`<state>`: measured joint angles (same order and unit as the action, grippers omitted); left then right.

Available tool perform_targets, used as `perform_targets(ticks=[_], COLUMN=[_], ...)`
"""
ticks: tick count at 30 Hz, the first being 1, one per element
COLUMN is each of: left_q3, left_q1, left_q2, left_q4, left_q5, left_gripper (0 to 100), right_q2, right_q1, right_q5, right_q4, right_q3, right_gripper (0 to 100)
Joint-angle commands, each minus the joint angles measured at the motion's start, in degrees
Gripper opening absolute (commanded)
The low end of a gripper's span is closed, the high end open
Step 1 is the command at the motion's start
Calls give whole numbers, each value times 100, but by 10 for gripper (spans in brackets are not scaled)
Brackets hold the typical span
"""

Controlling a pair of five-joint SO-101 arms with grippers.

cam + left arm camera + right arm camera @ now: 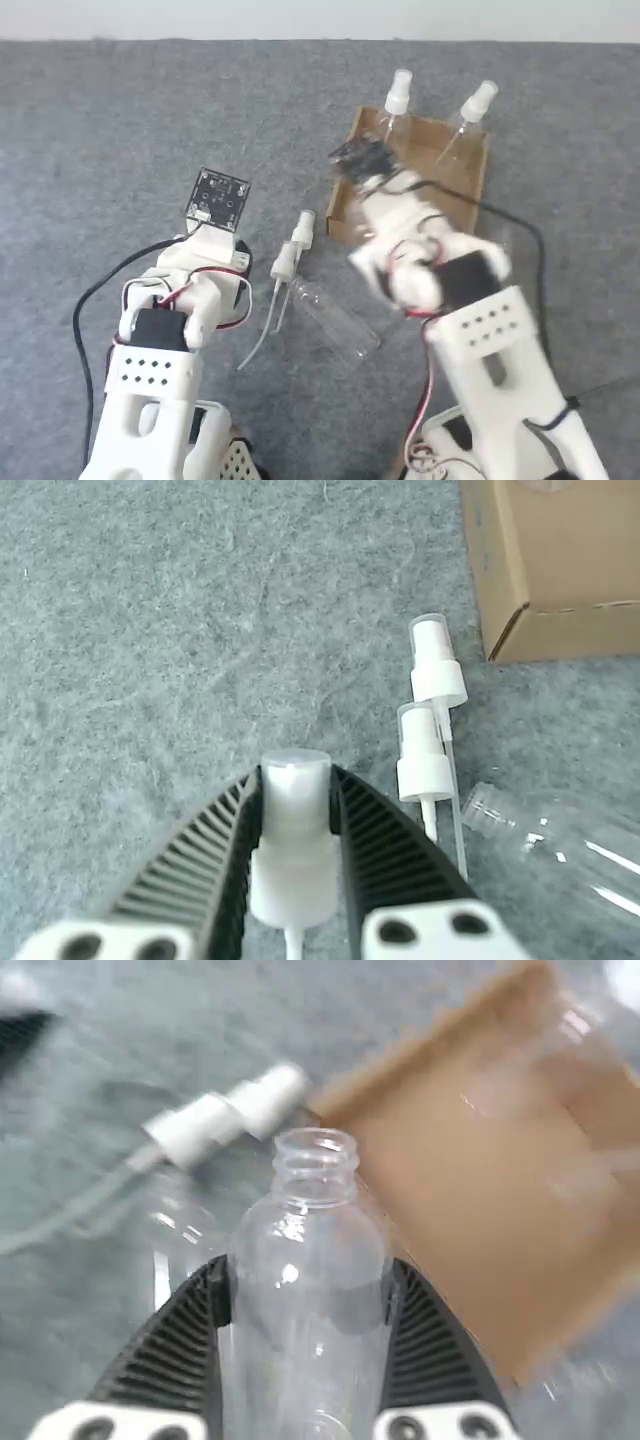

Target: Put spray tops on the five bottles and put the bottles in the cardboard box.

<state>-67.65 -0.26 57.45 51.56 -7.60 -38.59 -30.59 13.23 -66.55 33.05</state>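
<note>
My left gripper (295,772) is shut on a white spray top (293,830), held just above the grey carpet. Two more spray tops (437,670) (420,755) lie side by side beyond it, next to a clear bottle (560,835) lying on its side without a top. My right gripper (308,1272) is shut on another clear bottle (312,1230) whose neck is bare, near the cardboard box (480,1190). From above, this gripper (362,162) is at the box's left side. Two bottles with spray tops (397,100) (475,105) stand in the box (470,190).
The grey carpet (120,130) covers the whole table. The loose spray tops (293,248) and the lying bottle (335,315) sit between the two arms. Black cable runs over the box's right side.
</note>
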Motion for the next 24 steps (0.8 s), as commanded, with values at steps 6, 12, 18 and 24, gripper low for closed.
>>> perform_targets(ticks=[6, 12, 18, 24], left_q3=[1033, 1930, 2976, 3714], left_q1=[-492, -642, -633, -607], left_q2=[211, 211, 211, 211], left_q4=[-114, -114, -105, -105], left_q5=[88, 651, 677, 1407], left_gripper=[11, 11, 11, 11], right_q2=[-356, -347, -295, -356], right_q1=[-576, -910, -1305, -1754], right_q5=[-431, -413, -404, -677], right_q4=[1174, 1974, 2905, 4514], right_q3=[862, 1521, 1653, 2602], right_gripper=[6, 7, 7, 6])
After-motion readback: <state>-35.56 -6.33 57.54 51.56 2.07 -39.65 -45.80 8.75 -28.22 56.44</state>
